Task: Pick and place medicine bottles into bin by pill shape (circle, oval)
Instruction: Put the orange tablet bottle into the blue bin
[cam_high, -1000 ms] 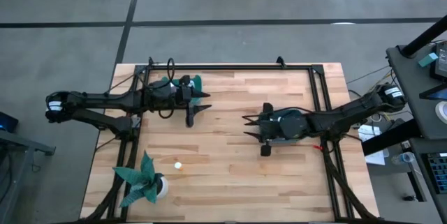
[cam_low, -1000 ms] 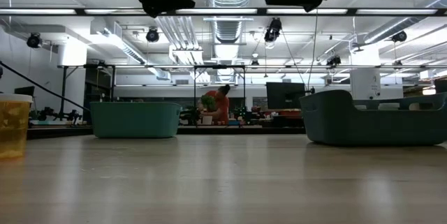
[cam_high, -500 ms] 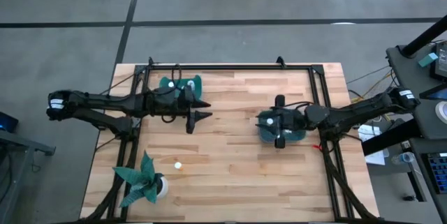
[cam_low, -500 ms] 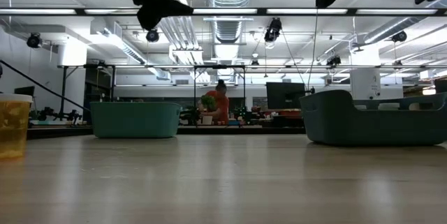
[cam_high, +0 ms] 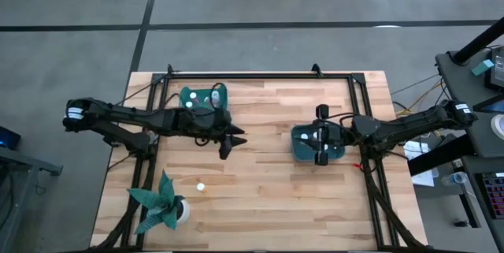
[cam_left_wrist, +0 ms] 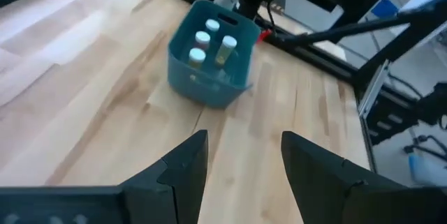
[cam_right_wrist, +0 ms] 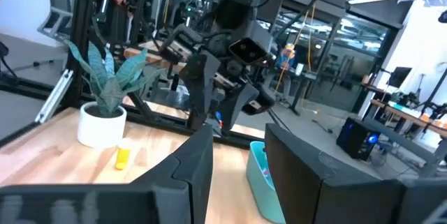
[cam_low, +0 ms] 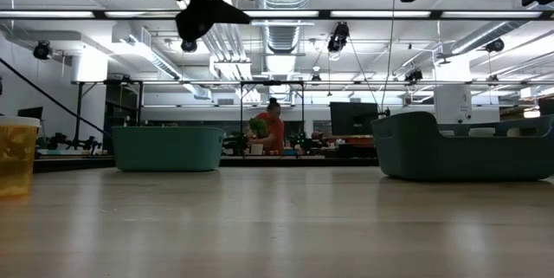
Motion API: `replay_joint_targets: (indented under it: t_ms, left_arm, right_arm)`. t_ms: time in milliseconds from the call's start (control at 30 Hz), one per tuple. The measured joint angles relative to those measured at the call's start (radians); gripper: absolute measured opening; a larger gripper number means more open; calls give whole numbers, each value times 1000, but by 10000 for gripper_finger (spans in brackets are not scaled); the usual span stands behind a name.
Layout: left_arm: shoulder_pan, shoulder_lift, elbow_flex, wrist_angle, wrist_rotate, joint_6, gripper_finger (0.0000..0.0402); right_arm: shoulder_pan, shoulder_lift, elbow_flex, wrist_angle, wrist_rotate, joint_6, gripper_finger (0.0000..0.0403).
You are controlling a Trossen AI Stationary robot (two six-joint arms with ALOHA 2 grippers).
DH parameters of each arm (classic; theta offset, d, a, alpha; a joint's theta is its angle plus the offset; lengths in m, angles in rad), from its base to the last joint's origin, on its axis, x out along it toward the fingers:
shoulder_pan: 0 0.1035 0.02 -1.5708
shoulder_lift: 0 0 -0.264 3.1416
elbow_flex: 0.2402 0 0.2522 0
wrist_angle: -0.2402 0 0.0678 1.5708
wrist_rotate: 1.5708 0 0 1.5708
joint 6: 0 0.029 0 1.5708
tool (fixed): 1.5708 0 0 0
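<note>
1. Paper plant (cam_high: 157, 199), white pot: placed at the near left corner of the table (cam_high: 260, 206).
2. Lone medicine bottle (cam_high: 201, 187): stood on bare wood near the plant pot, well apart from both trays; not yet sorted.
3. Left teal tray (cam_high: 203, 95): set at the far left; white caps are seen inside.
4. Left gripper (cam_left_wrist: 243, 140): held above the table between the two trays, fingers spread, nothing carried.
5. Right teal tray (cam_left_wrist: 209, 88): several capped bottles (cam_left_wrist: 202, 40) are stood upright in it.
6. Right gripper (cam_high: 321, 139): held over the right tray, fingers parted, nothing gripped.

Hazards, as judged:
- The lone bottle could be tipped and rolled if one finger touches it before the other, being small and light.
- Leaves or the pot could be brushed on the approach, given how near they stand.
- Sorted bottles could be knocked if the right gripper is lowered.
- The pill shape cannot be told here, so the wrong tray could be chosen.
</note>
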Motion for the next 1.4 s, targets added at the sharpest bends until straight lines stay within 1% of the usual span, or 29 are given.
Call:
replay_joint_targets:
  t_ms: [133, 200, 300, 400, 567, 667, 800, 933, 1067, 1200, 1333, 1400]
  left_arm:
    - [-11, 80, 56, -4, -1, -46, 167]
    - [-21, 114, 91, -48, 1, -70, 167]
    - [-36, 162, 166, -184, 4, -116, 167]
    - [-57, 202, 244, -375, 6, -186, 167]
    - [-132, 248, 336, -623, 16, -336, 166]
    - [-190, 259, 355, -757, 24, -431, 167]
    - [-262, 261, 343, -877, 69, -592, 167]
    - [-325, 262, 324, -933, 91, -711, 166]
    - [-367, 271, 307, -942, 83, -777, 166]
    - [-401, 315, 304, -975, 83, -811, 166]
    - [-418, 378, 302, -994, 131, -832, 166]
    - [-428, 406, 302, -989, 138, -832, 166]
  right_arm:
    - [0, -11, -1, -9, 2, -28, 123]
    - [0, -16, -1, -9, 3, -29, 123]
    - [0, -31, -2, -40, 3, -28, 123]
    - [0, -39, -2, -67, 3, -24, 123]
    - [0, -50, -3, -84, 3, -24, 123]
    - [0, -52, -3, -83, 3, -23, 123]
    - [0, -50, -3, -83, 3, -22, 123]
    - [0, -50, -3, -83, 3, -16, 123]
    - [0, -50, -3, -83, 3, -14, 123]
    - [0, -50, -4, -83, 3, -12, 123]
    - [0, -49, -4, -83, 3, -11, 123]
    - [0, -49, -4, -83, 4, -10, 123]
